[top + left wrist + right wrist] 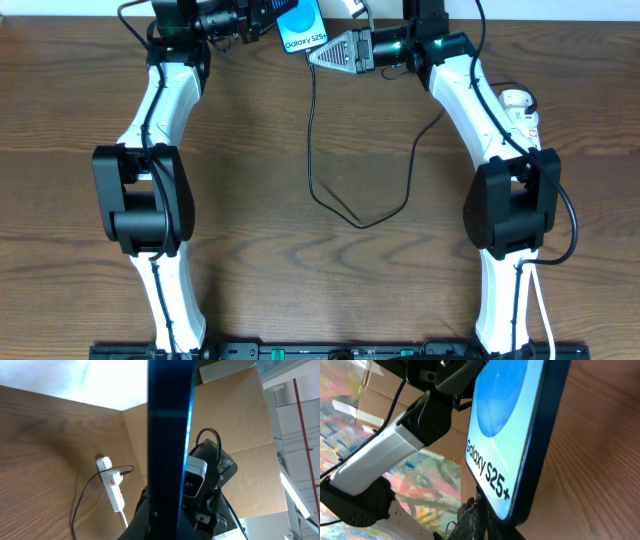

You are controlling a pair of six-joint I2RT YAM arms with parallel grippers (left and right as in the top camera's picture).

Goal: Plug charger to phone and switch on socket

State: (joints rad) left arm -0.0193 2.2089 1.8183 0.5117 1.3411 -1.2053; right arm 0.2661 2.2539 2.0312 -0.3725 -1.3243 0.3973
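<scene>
My left gripper (283, 22) is shut on the phone (303, 30) and holds it up at the table's far edge, lit blue screen with "Galaxy S25+" showing. The left wrist view shows the phone edge-on (170, 435). The right wrist view shows its screen (510, 425). My right gripper (316, 58) is shut on the charger plug tip right at the phone's lower edge (495, 525); the tip itself is hidden. The black charger cable (312, 150) hangs down, loops on the table and runs to the white socket (520, 108), also in the left wrist view (114, 487).
Brown cardboard stands at the table's left and right ends. The cable loop (360, 222) lies mid-table between both arms. The socket's white cord (545, 310) runs along the right arm's base.
</scene>
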